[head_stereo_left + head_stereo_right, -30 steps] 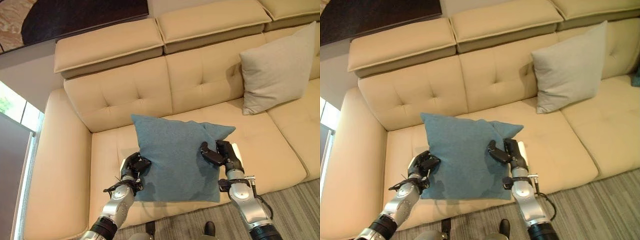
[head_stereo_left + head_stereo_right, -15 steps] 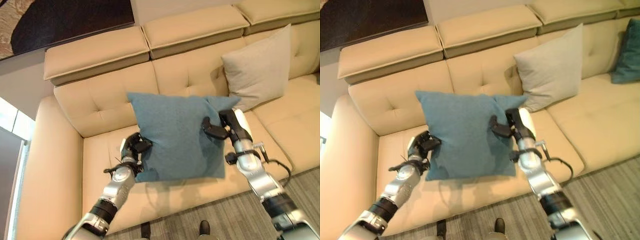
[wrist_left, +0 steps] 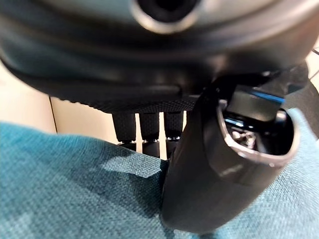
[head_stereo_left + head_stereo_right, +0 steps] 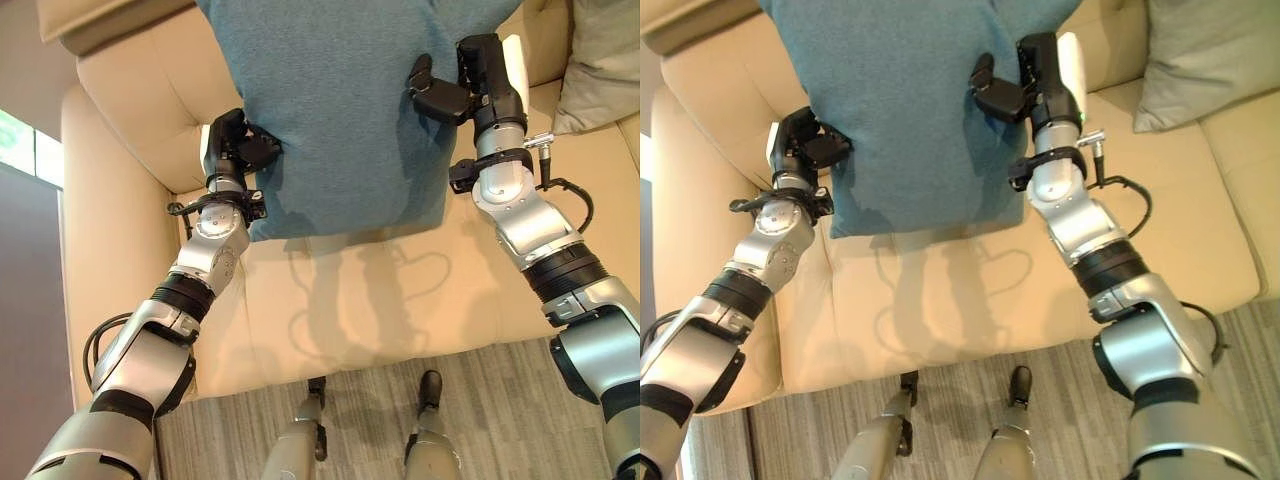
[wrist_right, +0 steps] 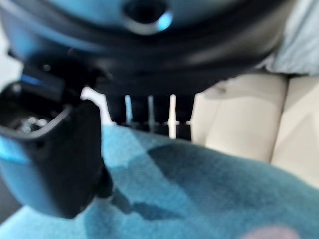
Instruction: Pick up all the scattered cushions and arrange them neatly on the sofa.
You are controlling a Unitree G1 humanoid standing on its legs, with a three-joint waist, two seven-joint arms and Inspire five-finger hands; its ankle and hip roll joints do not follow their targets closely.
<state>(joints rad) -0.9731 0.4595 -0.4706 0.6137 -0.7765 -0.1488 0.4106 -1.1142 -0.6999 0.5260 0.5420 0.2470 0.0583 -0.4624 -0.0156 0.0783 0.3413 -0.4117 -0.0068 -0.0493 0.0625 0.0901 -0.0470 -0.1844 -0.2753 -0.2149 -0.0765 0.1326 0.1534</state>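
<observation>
Cream leather sofa (image 4: 400, 300) — tufted back, padded arm, grey striped carpet (image 4: 370, 430) in front, bright window (image 4: 25, 150) at left

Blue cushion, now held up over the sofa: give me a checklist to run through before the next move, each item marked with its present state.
1. Left robot hand pinches the blue cushion at its edge: ok.
2. Right robot hand pinches the opposite edge: ok.
3. Cushion lifted off the seat, shadow showing on the sofa below: ok.
4. Seat beneath the cushion free for placing: ok.
5. Grey cushion leans against the backrest, apart from the blue one: ok.
6. Cushion's top edge and the backrest behind it: cannot tell, out of frame.
</observation>
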